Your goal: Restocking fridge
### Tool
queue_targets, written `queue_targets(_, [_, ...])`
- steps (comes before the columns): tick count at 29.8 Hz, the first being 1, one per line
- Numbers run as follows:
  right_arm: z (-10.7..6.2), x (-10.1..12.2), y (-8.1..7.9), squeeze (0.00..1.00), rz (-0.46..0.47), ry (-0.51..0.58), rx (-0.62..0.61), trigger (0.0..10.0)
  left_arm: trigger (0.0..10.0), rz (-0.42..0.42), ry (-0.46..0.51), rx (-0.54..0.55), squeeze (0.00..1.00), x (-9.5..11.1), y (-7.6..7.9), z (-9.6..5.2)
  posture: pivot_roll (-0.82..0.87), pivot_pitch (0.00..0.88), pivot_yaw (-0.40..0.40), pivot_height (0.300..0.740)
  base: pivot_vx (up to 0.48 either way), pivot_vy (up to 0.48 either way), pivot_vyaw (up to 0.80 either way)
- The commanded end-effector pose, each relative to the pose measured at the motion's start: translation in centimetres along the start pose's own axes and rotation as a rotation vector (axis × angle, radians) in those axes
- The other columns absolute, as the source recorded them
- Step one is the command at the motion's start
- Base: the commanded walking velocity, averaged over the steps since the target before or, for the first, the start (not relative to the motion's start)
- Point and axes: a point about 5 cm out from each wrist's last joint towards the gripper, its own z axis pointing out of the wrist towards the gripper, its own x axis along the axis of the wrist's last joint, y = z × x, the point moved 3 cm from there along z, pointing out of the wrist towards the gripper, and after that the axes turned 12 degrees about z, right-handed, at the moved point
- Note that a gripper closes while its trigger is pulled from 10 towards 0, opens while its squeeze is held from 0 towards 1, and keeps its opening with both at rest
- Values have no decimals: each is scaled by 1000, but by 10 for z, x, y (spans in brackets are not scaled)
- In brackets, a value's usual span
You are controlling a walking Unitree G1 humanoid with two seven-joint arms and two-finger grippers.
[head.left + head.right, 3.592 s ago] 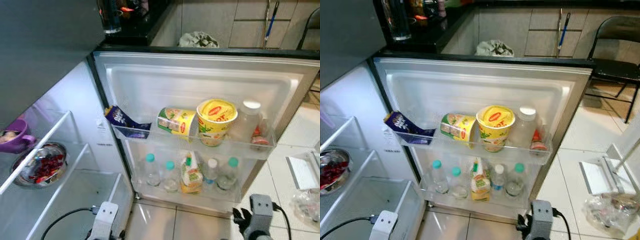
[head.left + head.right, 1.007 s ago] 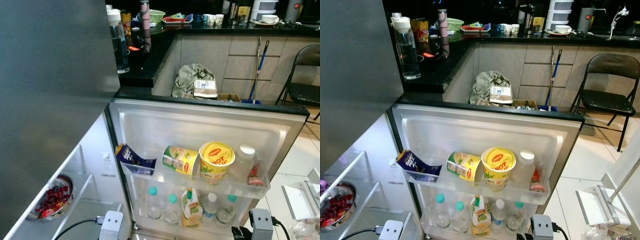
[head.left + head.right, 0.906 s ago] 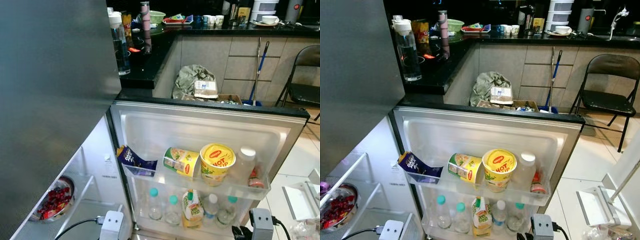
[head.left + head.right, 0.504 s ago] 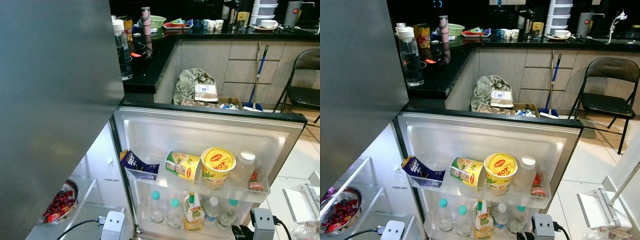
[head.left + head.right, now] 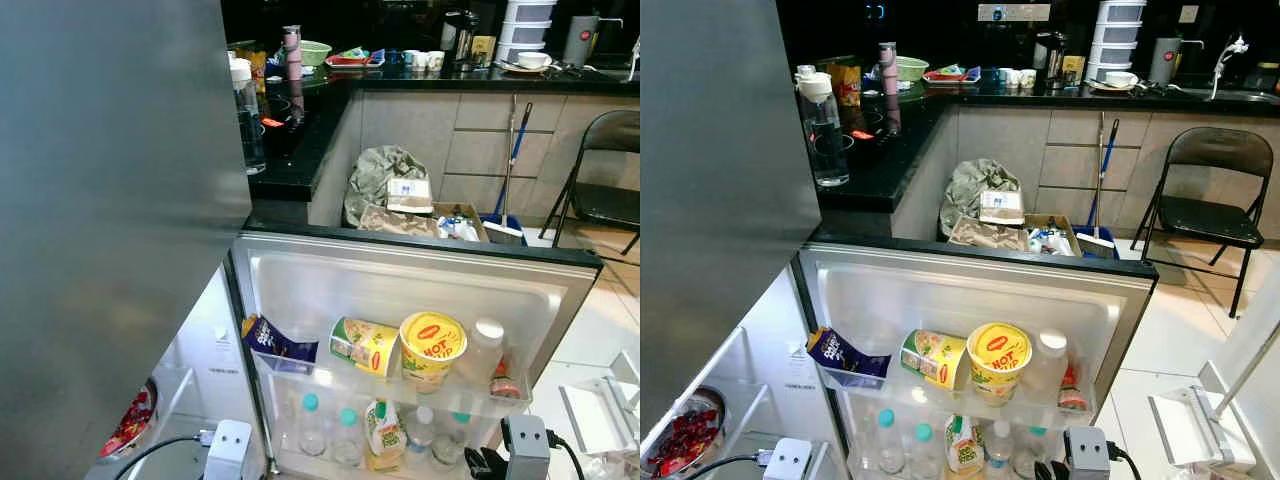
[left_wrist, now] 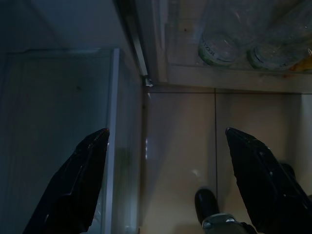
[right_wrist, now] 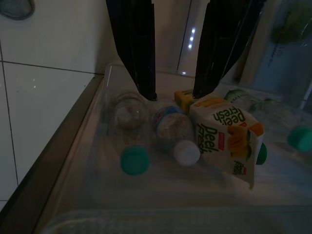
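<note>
The fridge door (image 5: 420, 290) stands open. Its upper shelf holds a purple snack packet (image 5: 272, 340), a cup lying on its side (image 5: 363, 345), an upright yellow noodle cup (image 5: 432, 345) and a white-lidded jar (image 5: 482, 350). The lower shelf holds several small water bottles (image 7: 170, 127) and a juice pouch (image 7: 224, 139). Inside the fridge, a steel bowl of red food (image 5: 680, 438) sits on a shelf. My left gripper (image 6: 165, 131) hangs open over the floor tiles by the fridge's bottom corner. Low beside the lower door shelf, my right gripper (image 7: 174, 95) hangs open and holds nothing.
A grey upper fridge door (image 5: 110, 200) stands close on the left. A black counter (image 5: 880, 150) with a water bottle (image 5: 823, 125) lies behind the door. A folding chair (image 5: 1200, 200), a broom (image 5: 1098, 190), a box of rubbish (image 5: 1000, 232) and a white rack (image 5: 1190, 430) stand to the right.
The camera has tilted upward, so the counter and kitchen show more and the fridge sits lower in the picture. The fridge items and both hanging arms have not moved.
</note>
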Motion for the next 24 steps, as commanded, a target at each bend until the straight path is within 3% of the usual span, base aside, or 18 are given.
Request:
queue_targets(1, [-1, 0, -4, 0, 9, 9, 42, 10000, 10000, 11, -13, -7, 0, -5, 1, -1, -109, 63, -24, 726, 0, 0, 0])
queue_targets(6, [-1, -2, -8, 0, -24, -6, 68, 10000, 10000, 10, -15, -5, 0, -6, 1, -1, -107, 64, -25, 740, 0, 0, 0])
queue_targets(24, [-2, -10, -7, 0, -14, -37, 45, 10000, 10000, -47, -3, 7, 0, -6, 0, -2, -104, 80, -23, 740, 0, 0, 0])
